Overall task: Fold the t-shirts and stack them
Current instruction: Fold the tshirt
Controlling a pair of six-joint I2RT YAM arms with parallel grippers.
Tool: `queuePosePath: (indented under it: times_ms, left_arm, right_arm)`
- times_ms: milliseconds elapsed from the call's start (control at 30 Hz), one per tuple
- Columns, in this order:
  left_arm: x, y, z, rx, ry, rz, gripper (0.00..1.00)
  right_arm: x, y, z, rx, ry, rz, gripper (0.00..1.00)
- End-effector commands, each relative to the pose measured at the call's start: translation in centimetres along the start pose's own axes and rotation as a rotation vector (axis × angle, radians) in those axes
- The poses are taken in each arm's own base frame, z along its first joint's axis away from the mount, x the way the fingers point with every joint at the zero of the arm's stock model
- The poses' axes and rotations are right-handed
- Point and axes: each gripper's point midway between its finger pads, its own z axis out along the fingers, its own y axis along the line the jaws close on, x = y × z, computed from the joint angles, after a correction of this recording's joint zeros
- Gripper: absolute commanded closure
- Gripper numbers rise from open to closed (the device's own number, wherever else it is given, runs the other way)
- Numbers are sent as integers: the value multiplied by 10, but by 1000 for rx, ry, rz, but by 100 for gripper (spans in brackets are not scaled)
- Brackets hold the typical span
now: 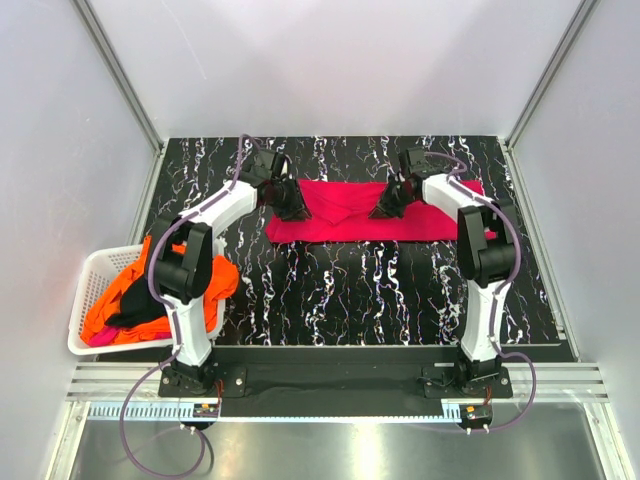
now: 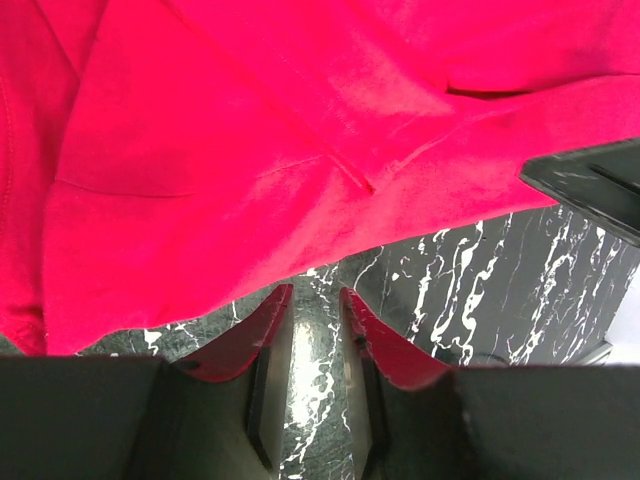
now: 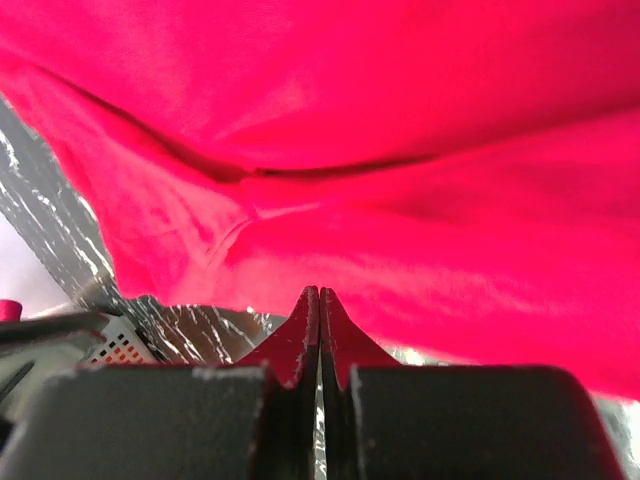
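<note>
Top external view: the magenta-red t-shirt [image 1: 350, 225] lies spread sideways as a wide band on the far half of the black marbled table [image 1: 400, 300]. Both arms reach out to it, one to each side of a loose triangular fold at its middle. The left gripper [image 1: 290, 205] is over the shirt's left end and the right gripper [image 1: 388, 205] just right of its middle. That placement reads as a two-handed fold, each arm working its own half of the cloth.

In the left wrist view the left gripper's fingers [image 2: 265, 330] stand spread, with bare table showing in the gap. The shirt's near edge [image 2: 200, 200] lies just beyond their tips, so this gripper holds nothing and is either lining up on the hem or free of it.

In the right wrist view the right gripper [image 3: 320, 305] has its fingers pressed together right at the shirt's edge. The cloth [image 3: 350, 150] lies flat below the tips, with a wrinkle farther off. I judge nothing is pinched there, but the view is too close to be certain.

Well to the left of the magenta-red shirt, off the table's edge, a white slatted basket [image 1: 85, 290] holds a heap of orange [image 1: 105, 305], black [image 1: 135, 310] and pink [image 1: 100, 338] shirts. These are evidently waiting their turn, and no finished stack is visible.
</note>
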Motion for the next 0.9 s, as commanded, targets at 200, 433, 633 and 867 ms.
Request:
queuePosePath:
  times_ms: [200, 433, 633, 867]
  left_arm:
    - [-5, -6, -16, 15, -45, 20, 71]
    - [7, 4, -31, -14, -60, 21, 71]
    - [18, 25, -29, -86, -46, 1, 71]
    - [8, 31, -23, -111, -50, -37, 71]
  right_arm:
    - [-14, 21, 34, -80, 15, 15, 100]
    - [-30, 31, 46, -100, 3, 16, 100]
    - [-29, 33, 54, -113, 23, 25, 100]
    - [-20, 32, 31, -111, 21, -22, 100]
